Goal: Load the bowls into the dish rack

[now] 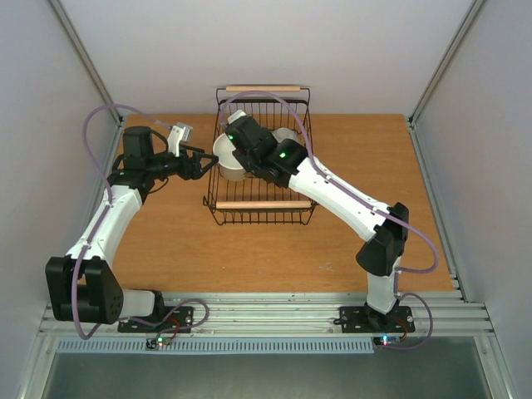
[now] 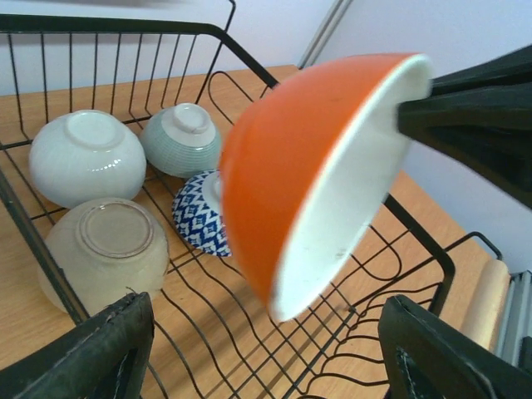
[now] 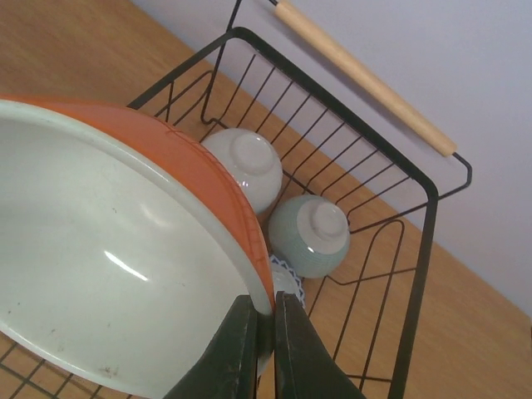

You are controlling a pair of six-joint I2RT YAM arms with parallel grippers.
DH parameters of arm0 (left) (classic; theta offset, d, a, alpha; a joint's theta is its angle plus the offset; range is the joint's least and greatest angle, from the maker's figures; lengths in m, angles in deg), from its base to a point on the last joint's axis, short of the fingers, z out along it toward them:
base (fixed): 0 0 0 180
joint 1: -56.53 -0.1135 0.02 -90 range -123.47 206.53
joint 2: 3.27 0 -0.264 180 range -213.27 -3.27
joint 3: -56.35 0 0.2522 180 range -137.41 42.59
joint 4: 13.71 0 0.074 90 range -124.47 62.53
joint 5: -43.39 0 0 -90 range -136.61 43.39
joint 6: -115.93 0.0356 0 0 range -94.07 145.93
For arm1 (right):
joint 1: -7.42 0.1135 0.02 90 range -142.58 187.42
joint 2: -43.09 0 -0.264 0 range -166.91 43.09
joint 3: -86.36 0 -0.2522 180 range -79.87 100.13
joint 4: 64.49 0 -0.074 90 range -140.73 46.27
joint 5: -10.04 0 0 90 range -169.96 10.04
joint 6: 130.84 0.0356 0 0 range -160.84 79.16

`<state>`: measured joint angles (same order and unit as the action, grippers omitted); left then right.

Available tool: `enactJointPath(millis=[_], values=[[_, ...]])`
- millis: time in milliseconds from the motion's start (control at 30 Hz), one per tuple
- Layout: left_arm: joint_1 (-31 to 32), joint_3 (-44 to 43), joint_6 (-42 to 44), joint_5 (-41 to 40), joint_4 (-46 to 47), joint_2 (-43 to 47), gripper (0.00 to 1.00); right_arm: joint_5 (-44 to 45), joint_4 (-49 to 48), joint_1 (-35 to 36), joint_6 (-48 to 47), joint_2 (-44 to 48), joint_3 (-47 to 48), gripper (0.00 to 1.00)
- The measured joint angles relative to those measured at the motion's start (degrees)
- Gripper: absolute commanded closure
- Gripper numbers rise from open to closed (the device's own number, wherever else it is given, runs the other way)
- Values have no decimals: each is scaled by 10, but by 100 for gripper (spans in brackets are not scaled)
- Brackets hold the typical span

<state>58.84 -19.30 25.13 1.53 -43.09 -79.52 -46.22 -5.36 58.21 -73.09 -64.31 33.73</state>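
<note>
Right gripper (image 3: 264, 312) clamped on orange bowl (image 2: 283, 158) rim; bowl tipped on edge over rack (image 1: 262, 204), mouth facing lower right of left-wrist frame. Left gripper (image 1: 196, 163) spread wide, holding nothing, just left of rack.

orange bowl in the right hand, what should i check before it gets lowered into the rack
1. Right hand grip on the round orange ceramic bowl: ok, shut on its rim.
2. Left hand free of that bowl: ok, open, not touching.
3. Left hand out of the way: not ok, close beside the bowl.
4. Bare floor in the black wire dish rack below the bowl: not ok, an upturned beige bowl sits there.
5. Gap to the upturned blue-and-white patterned bowl: cannot tell.
6. Bowl inside the rack's left wall: cannot tell.
</note>
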Motion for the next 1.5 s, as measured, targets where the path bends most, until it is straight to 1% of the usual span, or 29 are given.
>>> enactJointPath(millis=[100,267,533,600,733,800,833,867,933,1000,1033,1067,1100,1167,1200,1233,1267,1333,1367,1500], values=[[0,0,0,17,2,2,26,1,2,0,-8,-25,26,99],[0,1,0,22,7,2,26,-1,6,0,-10,-28,41,99],[0,12,-7,14,27,2,25,-37,3,3,-10,-17,29,99],[0,12,-9,9,30,2,27,-42,2,8,-10,-10,24,99],[0,12,-14,1,34,2,32,-48,0,30,-12,-2,24,99],[0,12,-15,0,35,2,38,-49,-1,39,-13,-1,24,99],[0,12,-15,0,35,2,45,-50,-3,43,-13,-1,23,99],[0,12,-17,1,35,2,53,-50,-5,46,-13,-1,23,99],[1,12,-16,3,35,2,73,-50,-10,48,-13,-1,21,99],[1,13,-15,5,35,2,89,-49,-14,48,-13,-1,21,99],[2,13,-11,-9,33,2,97,-54,-21,46,-9,-1,21,99],[3,14,-17,-23,35,-1,99,-64,-28,47,-9,-1,22,99],[3,14,-24,-56,35,-6,100,-75,-35,54,-7,0,22,99],[-2,17,-26,-39,30,-10,100,-61,-40,72,-5,0,22,98],[-2,17,-27,-40,28,-9,100,-61,-41,71,-5,0,22,96],[-2,17,-29,-42,31,-9,100,-64,-42,68,-5,0,22,92],[-2,17,-32,-46,30,-9,99,-65,-40,66,-5,0,22,84],[-1,17,-30,-44,30,-9,100,-65,-40,66,-6,0,21,64],[-2,17,-24,-40,30,-9,100,-63,-41,66,-8,0,19,52],[-2,17,-9,-25,28,-9,100,-67,-58,54,-16,21,-32,22]])
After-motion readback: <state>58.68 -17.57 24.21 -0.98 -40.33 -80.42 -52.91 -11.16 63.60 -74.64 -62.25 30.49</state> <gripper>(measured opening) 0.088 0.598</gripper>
